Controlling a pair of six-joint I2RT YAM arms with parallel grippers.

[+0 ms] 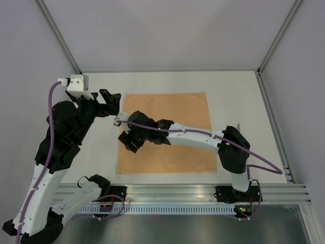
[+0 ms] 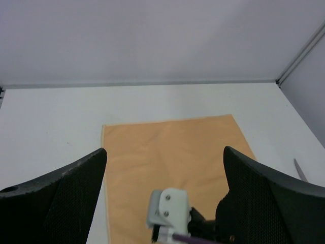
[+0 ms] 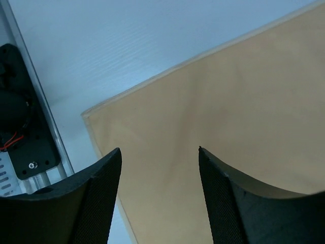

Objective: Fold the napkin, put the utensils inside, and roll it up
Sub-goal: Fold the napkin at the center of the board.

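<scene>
Holding nothing: L gripper (image 2: 165, 150), wide open, and R gripper (image 3: 159, 149), partly open & closing, w/ flat napkin (image 1: 175, 109) under R, ahead of L, utensil (image 2: 299, 170) off to L's right.

Napkin (image 1: 172, 107): peach-orange cloth, square, narrow hemmed edge, spread flat and unfolded on the white table (image 1: 233, 86). Utensil (image 2: 300, 170): one slender pale grey piece, lying flat at the napkin's 3 o'clock, apart from it, partly seen.
</scene>
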